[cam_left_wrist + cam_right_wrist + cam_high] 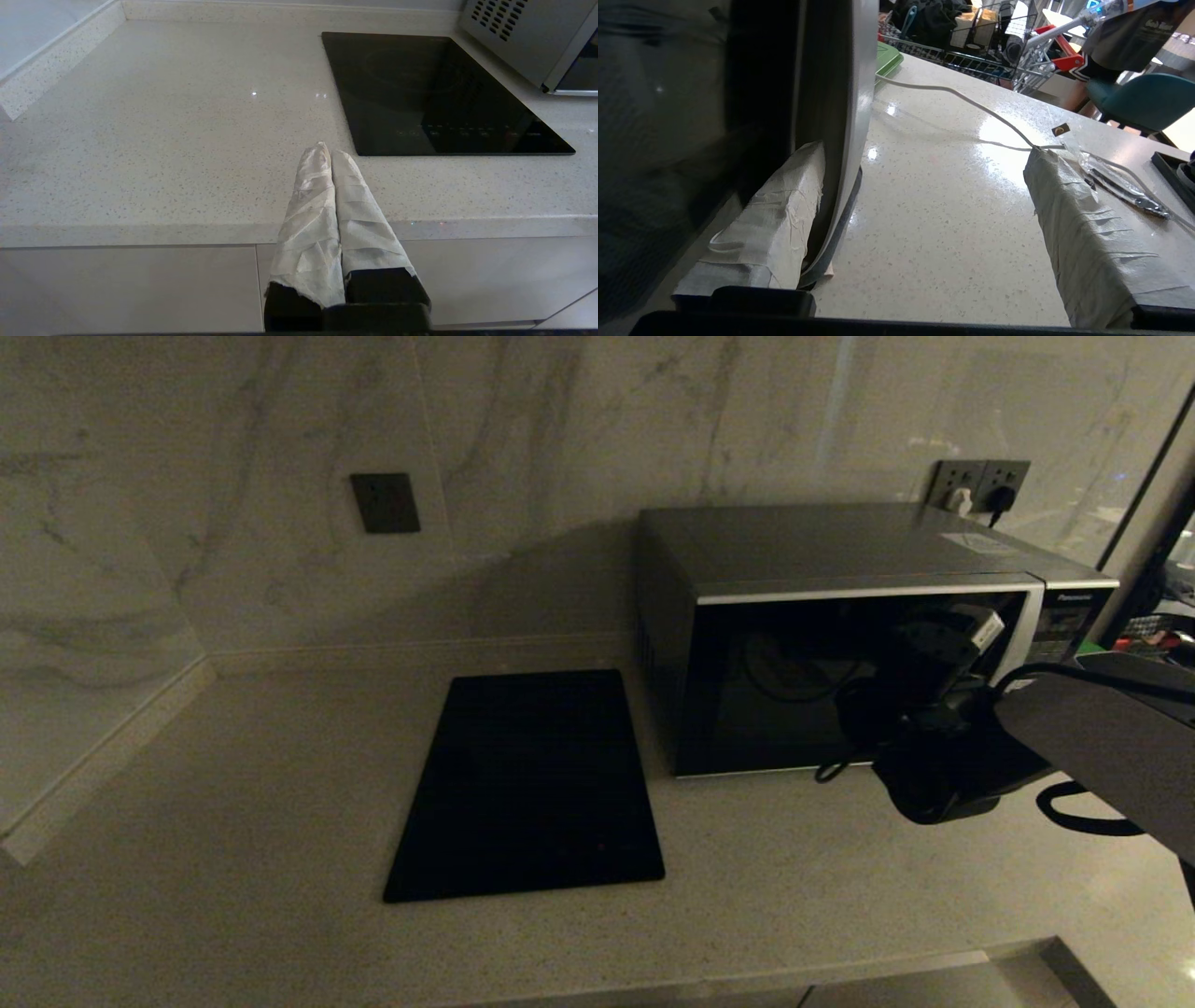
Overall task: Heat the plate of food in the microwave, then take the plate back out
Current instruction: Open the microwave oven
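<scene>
The silver-grey microwave (840, 551) stands at the back right of the counter with its dark glass door closed. My right gripper (943, 663) is in front of the door, near its right side. In the right wrist view this gripper (924, 151) is open wide. One taped finger (780, 219) lies against the dark glass behind the curved silver handle band (850, 116), and the other finger (1073, 224) stands far off over the counter. The plate of food is out of view. My left gripper (329, 151) is shut and empty over the counter's front edge.
A flat black cooktop (532, 784) lies left of the microwave. Right of the microwave are a green board (887, 60), a white cable (971, 102) and a clear plastic packet (1125, 186). Wall sockets (980, 481) sit behind it. A wire cart (985, 37) stands past the counter.
</scene>
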### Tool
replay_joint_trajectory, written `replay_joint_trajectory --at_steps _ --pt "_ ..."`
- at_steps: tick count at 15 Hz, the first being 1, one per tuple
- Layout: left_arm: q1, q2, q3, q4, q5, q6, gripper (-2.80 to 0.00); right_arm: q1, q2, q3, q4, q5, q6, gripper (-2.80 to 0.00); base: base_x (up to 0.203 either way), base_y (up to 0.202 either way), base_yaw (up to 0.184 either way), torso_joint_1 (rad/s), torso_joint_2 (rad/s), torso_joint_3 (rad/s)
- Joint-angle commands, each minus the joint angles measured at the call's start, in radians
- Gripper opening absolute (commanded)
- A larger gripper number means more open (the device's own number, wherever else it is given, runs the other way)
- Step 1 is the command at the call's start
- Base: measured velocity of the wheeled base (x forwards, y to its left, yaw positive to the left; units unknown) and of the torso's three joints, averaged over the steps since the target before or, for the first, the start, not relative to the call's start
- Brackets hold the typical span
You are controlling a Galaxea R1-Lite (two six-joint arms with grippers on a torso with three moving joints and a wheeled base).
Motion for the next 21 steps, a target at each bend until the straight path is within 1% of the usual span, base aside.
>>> replay_joint_trajectory --at_steps 1,6,7,18,21 --pt "0.000 0.002 0.000 0.000 0.000 -0.001 -2.80 -0.011 0.002 -0.006 -0.006 -0.010 -0.003 0.00 0.000 0.000 0.000 0.000 0.00 0.000" --pt "0.000 0.002 0.000 0.000 0.000 -0.001 -2.80 -0.031 0.015 -0.016 -0.008 -0.010 -0.017 0.00 0.000 0.000 0.000 0.000 0.00 0.000" --pt "0.000 0.002 0.000 0.000 0.000 -0.001 -2.80 -0.031 0.015 -0.016 -0.008 -0.010 -0.018 -2.80 0.000 0.000 0.000 0.000 0.00 0.000" --pt "0.000 0.002 0.000 0.000 0.000 -0.001 -2.80 -0.032 0.008 -0.021 -0.009 -0.010 -0.018 -2.80 0.000 0.000 0.000 0.000 0.00 0.000" --pt "0.000 0.002 0.000 0.000 0.000 -0.001 -2.80 -0.032 -0.001 -0.014 -0.034 -0.010 -0.024 -2.80 0.000 0.000 0.000 0.000 0.00 0.000"
